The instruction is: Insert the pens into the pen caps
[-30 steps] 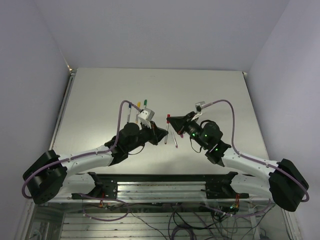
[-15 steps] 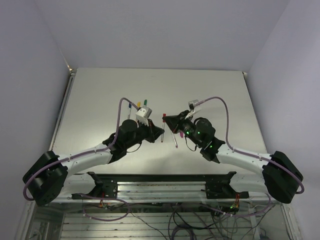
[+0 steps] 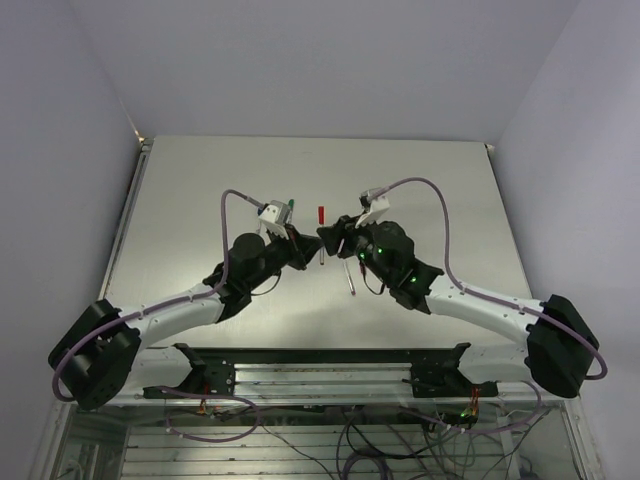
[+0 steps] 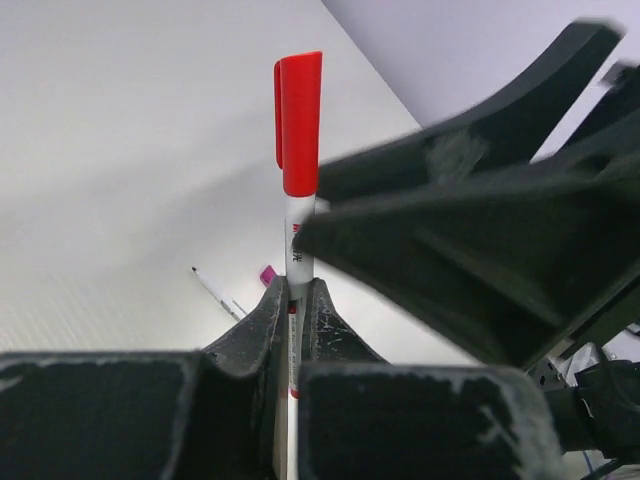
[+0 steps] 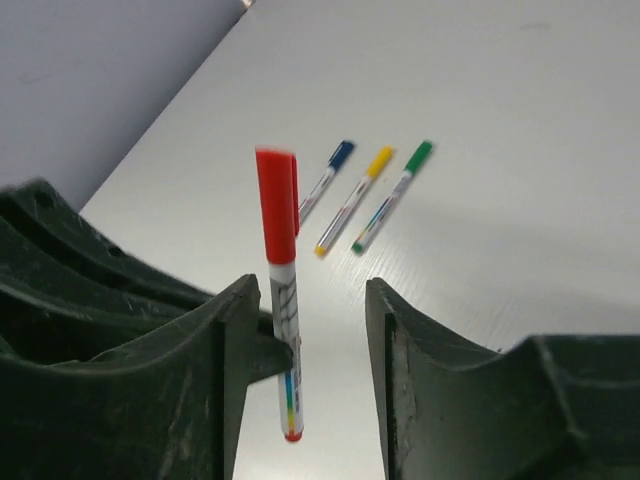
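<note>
Both arms had swung farther up the worktop (image 3: 200,180), and the right gripper (image 5: 308,330) had spread apart beside the red cap (image 5: 275,205). The left gripper (image 4: 292,300) pinched the pen (image 4: 298,240) mid-barrel above the worktop, that cap seated on its far end.

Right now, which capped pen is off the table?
The red-capped pen, upright in the left gripper; the blue pen, yellow pen and green pen lie flat.
</note>
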